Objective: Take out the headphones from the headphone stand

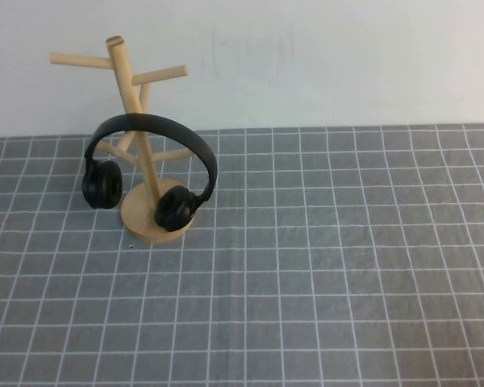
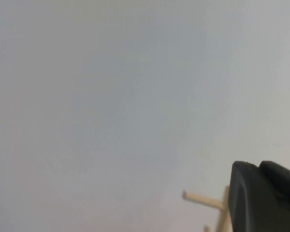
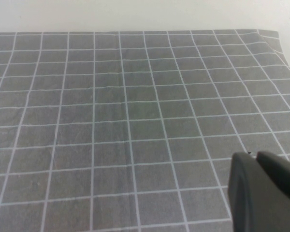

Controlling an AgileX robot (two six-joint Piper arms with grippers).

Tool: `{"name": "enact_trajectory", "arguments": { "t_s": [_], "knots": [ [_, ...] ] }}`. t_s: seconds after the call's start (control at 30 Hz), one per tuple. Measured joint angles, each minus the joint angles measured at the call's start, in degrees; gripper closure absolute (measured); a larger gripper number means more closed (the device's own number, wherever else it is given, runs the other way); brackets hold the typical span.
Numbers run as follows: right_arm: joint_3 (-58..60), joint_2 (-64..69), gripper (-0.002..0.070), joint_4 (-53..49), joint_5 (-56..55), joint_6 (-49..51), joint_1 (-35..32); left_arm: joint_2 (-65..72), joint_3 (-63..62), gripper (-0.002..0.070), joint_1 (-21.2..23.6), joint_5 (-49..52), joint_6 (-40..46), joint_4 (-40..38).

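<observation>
The black headphones [image 1: 158,127] hang on the light wooden headphone stand [image 1: 130,85] at the far left of the table. Their band arches across the pole. One ear cup hangs left of the round base [image 1: 139,219], the other rests in front of it. Neither gripper shows in the high view. My left gripper [image 2: 258,166] is shut and empty, raised and facing the white wall, with a peg of the stand [image 2: 202,198] beside it. My right gripper [image 3: 255,155] is shut and empty above the grey gridded cloth [image 3: 111,121], away from the headphones.
The grey cloth with white grid lines [image 1: 323,266] covers the table up to the white back wall [image 1: 323,56]. The stand's upper pegs stick out to both sides above the headphones.
</observation>
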Motion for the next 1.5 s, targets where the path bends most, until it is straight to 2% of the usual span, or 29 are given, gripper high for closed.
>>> {"name": "enact_trajectory", "arguments": {
  "t_s": [0.13, 0.27, 0.37, 0.43, 0.57, 0.77, 0.87, 0.97, 1.13, 1.23, 1.3, 1.4, 1.5],
  "knots": [
    [0.00, 0.00, 0.0685, 0.00, 0.00, 0.00, 0.00, 2.24, -0.14, 0.0674, 0.00, 3.98, -3.79, -3.29],
    [0.00, 0.00, 0.0685, 0.00, 0.00, 0.00, 0.00, 5.84, -0.17, 0.0674, 0.00, 10.79, -3.15, -4.13],
    [0.00, 0.00, 0.0685, 0.00, 0.00, 0.00, 0.00, 10.23, -0.17, 0.0674, 0.00, 15.36, 5.35, -5.65],
    [0.00, 0.00, 0.0685, 0.00, 0.00, 0.00, 0.00, 13.33, -0.17, 0.0674, 0.00, 16.44, 12.10, -9.31],
    [0.00, 0.00, 0.0685, 0.00, 0.00, 0.00, 0.00, 19.17, -0.17, 0.0674, 0.00, 16.80, 27.53, -23.98],
    [0.00, 0.00, 0.0685, 0.00, 0.00, 0.00, 0.00, 29.27, -0.17, 0.0674, 0.00, 18.92, 59.23, -56.93],
    [0.00, 0.00, 0.0685, 0.00, 0.00, 0.00, 0.00, 34.22, -0.17, 0.0674, -0.41, 18.77, 71.24, -71.41],
    [0.00, 0.00, 0.0685, 0.00, 0.00, 0.00, 0.00, 38.62, -0.17, 0.0674, -3.85, 15.34, 81.24, -81.89],
    [0.00, 0.00, 0.0685, 0.00, 0.00, 0.00, 0.00, 44.91, -0.17, 0.0674, -16.04, 2.38, 93.21, -93.64],
    [0.00, 0.00, 0.0685, 0.00, 0.00, 0.00, 0.00, 48.55, -0.30, 0.0674, -23.21, -5.47, 92.15, -95.73],
    [0.00, 0.00, 0.0685, 0.00, 0.00, 0.00, 0.00, 51.19, -0.85, 0.0674, -26.28, -7.70, 89.82, -96.16],
    [0.00, 0.00, 0.0685, 0.00, 0.00, 0.00, 0.00, 55.88, -2.45, 0.0674, -29.12, -8.62, 86.74, -96.59],
    [0.00, 0.00, 0.0685, 0.00, 0.00, 0.00, 0.00, 59.92, -3.71, 0.0674, -29.75, -9.59, 87.17, -96.69]
  ]
}}
